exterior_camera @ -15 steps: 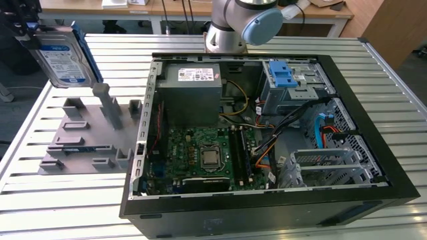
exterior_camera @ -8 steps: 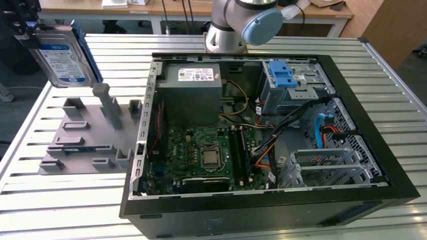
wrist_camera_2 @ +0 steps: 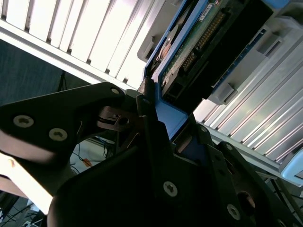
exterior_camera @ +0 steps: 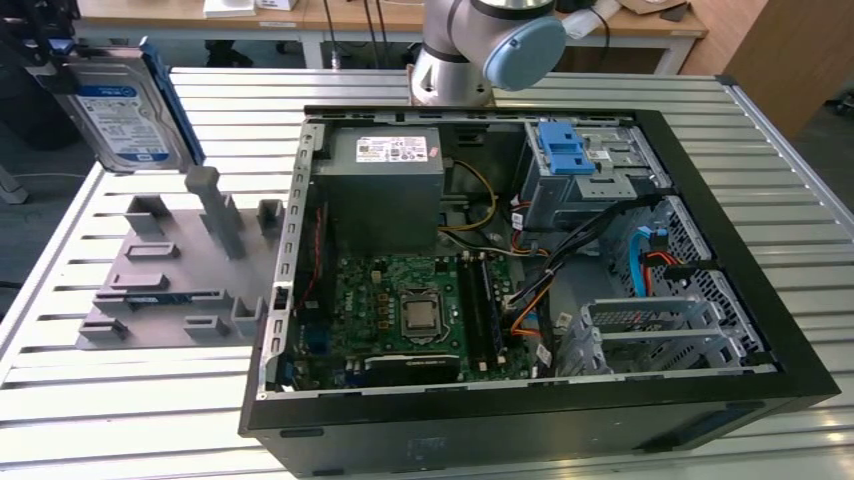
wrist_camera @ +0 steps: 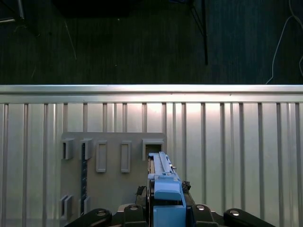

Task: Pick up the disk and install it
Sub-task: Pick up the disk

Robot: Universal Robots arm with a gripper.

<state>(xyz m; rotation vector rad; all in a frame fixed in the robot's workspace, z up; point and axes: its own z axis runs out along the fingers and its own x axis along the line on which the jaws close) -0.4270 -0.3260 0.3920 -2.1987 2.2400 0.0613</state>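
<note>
The disk [exterior_camera: 127, 115], a silver hard drive with a white-and-blue label in a blue carrier bracket, hangs upright in the air at the exterior view's far left, above the grey fixture plate [exterior_camera: 174, 270]. My gripper [exterior_camera: 56, 62] is shut on its upper end. In the first wrist view the disk [wrist_camera: 163, 182] appears edge-on over the fixture plate [wrist_camera: 113, 189], its blue bracket between my dark fingers [wrist_camera: 137, 210]. The second wrist view shows the disk's green circuit-board side [wrist_camera_2: 199, 40], with the black fingers [wrist_camera_2: 147, 127] clamped on the blue bracket.
The open black computer case [exterior_camera: 534, 405] lies on the slatted metal table [exterior_camera: 787, 180]. Inside it are a grey power supply [exterior_camera: 387, 160], a motherboard [exterior_camera: 414, 310] and a drive cage with a blue latch [exterior_camera: 567, 150]. The arm's base [exterior_camera: 461, 60] stands behind the case. Upright posts [exterior_camera: 214, 205] rise from the fixture.
</note>
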